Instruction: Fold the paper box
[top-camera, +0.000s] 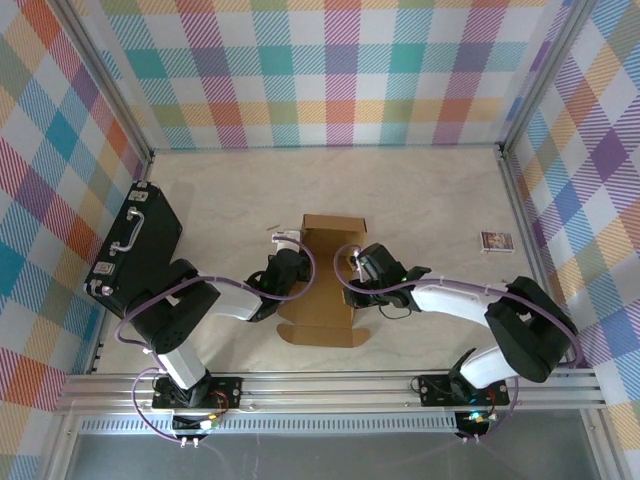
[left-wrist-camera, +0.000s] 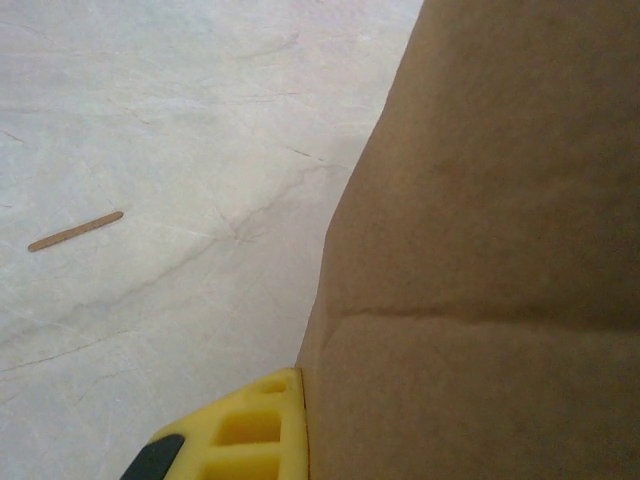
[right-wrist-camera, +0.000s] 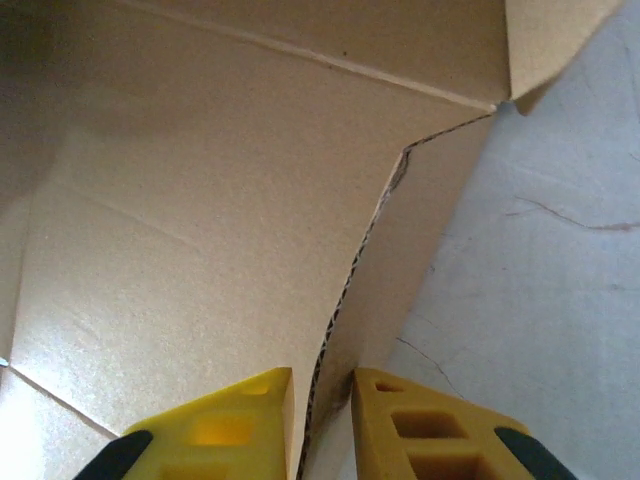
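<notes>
The paper box (top-camera: 325, 285) is brown corrugated cardboard lying mid-table, its far end folded up and flaps spread at the near end. My left gripper (top-camera: 291, 262) is at the box's left side. In the left wrist view one yellow finger (left-wrist-camera: 255, 425) lies flat against a cardboard wall (left-wrist-camera: 480, 250) that hides the other finger. My right gripper (top-camera: 357, 266) is at the box's right side. Its two yellow fingers stand close together on either side of a raised flap edge (right-wrist-camera: 375, 230), and the right finger touches the cardboard (right-wrist-camera: 200, 200).
A black hard case with a handle (top-camera: 135, 250) lies at the table's left edge, beside the left arm. A small printed packet (top-camera: 497, 241) sits at the right. A thin wooden stick (left-wrist-camera: 75, 231) lies on the table left of the box. Checked walls surround three sides.
</notes>
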